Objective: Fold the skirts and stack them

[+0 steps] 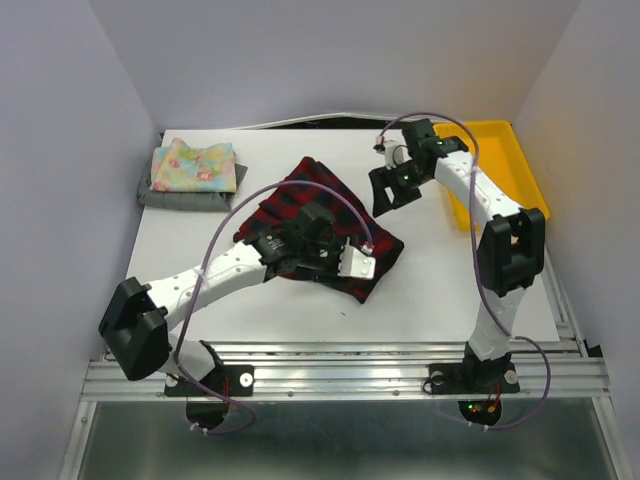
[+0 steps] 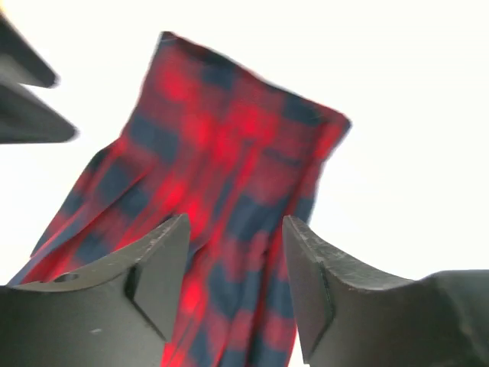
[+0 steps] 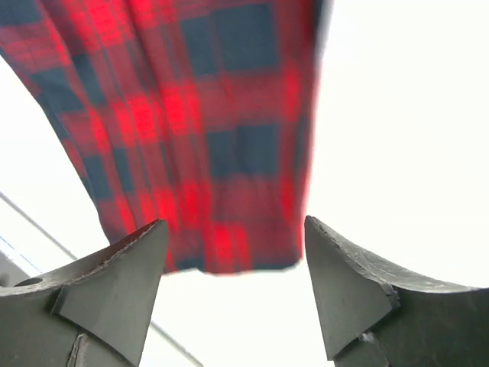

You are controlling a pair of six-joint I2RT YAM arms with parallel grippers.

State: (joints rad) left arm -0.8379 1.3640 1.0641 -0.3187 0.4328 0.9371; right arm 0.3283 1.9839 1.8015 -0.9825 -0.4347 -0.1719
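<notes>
The red-and-dark plaid skirt (image 1: pixel 318 185) lies spread in the middle of the table. It also shows in the left wrist view (image 2: pixel 229 138) and in the right wrist view (image 3: pixel 199 115). My left gripper (image 1: pixel 318 222) hangs open well above the skirt, with cloth showing between its jaws (image 2: pixel 235 229). My right gripper (image 1: pixel 390 195) is open and empty (image 3: pixel 235 229), above the table beside the skirt's far right edge. The floral skirt (image 1: pixel 195 165) lies folded on the folded grey skirt (image 1: pixel 175 198) at the back left.
A yellow plastic tray (image 1: pixel 500 150) stands at the back right, behind the right arm. White walls close in the table at the left, back and right. A metal rail (image 1: pixel 340 365) runs along the near edge.
</notes>
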